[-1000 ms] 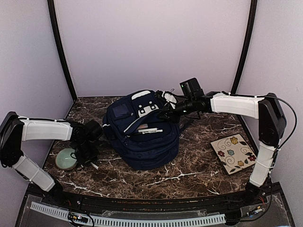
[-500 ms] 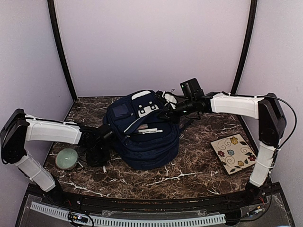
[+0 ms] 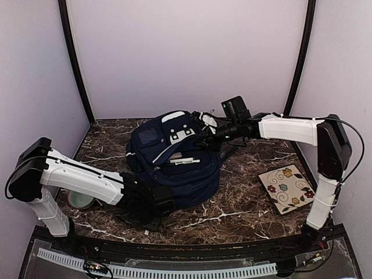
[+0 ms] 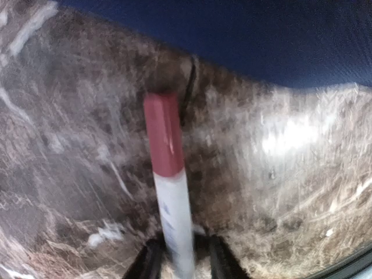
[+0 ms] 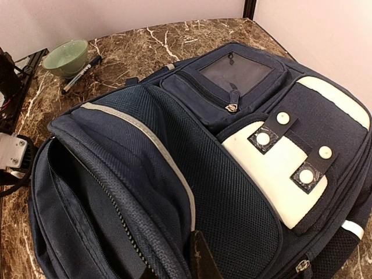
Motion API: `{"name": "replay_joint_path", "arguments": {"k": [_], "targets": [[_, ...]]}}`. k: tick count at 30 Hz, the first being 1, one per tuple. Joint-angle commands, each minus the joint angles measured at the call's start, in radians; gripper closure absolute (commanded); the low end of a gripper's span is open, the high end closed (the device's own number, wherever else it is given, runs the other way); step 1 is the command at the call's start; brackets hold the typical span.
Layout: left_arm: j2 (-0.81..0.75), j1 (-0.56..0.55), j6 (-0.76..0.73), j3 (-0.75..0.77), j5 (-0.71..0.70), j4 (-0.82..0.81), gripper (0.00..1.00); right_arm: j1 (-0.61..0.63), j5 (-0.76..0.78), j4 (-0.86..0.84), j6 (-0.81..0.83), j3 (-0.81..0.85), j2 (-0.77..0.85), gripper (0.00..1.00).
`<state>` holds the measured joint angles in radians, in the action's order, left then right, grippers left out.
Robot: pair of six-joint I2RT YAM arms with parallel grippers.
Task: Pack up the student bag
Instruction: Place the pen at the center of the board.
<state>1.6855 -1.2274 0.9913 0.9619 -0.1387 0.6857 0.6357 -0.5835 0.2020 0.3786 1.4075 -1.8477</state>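
The student bag (image 3: pixel 180 180), navy with white patches, lies mid-table with its main pocket unzipped; white items show in the opening (image 3: pixel 185 160). My right gripper (image 3: pixel 204 139) is at the bag's far right edge, shut on the rim of the open flap; in the right wrist view only one dark finger (image 5: pixel 200 258) shows against the fabric (image 5: pixel 244 192). My left gripper (image 3: pixel 150 214) hangs low over the table at the bag's front left corner. It is shut on a white marker with a red cap (image 4: pixel 168 192), which points toward the bag's edge (image 4: pixel 261 40).
A pale green bowl (image 3: pixel 77 200) sits at the left, half hidden by my left arm; it also shows in the right wrist view (image 5: pixel 67 55) with a blue-capped marker (image 5: pixel 81 74) beside it. A flowered tile (image 3: pixel 288 189) lies at the right front.
My left arm has swung from beside the green bowl rightward and toward the front, to the bag's front left corner. The right arm and the bag have not moved.
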Motion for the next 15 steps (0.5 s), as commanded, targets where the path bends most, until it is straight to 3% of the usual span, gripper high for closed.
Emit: {"name": "replay_joint_path", "arguments": {"k": [1, 8, 15], "targets": [[-0.022, -0.001, -0.093, -0.011, 0.029, 0.083, 0.60, -0.003, -0.082, -0.034, -0.056, 0.004, 0.027, 1.00], [-0.082, 0.117, -0.172, -0.057, 0.111, 0.004, 0.55, -0.005, -0.080, -0.032, -0.054, 0.002, 0.029, 1.00], [-0.057, 0.170, -0.282, -0.046, 0.167, -0.082, 0.62, -0.005, -0.078, -0.033, -0.052, 0.002, 0.029, 1.00]]}}
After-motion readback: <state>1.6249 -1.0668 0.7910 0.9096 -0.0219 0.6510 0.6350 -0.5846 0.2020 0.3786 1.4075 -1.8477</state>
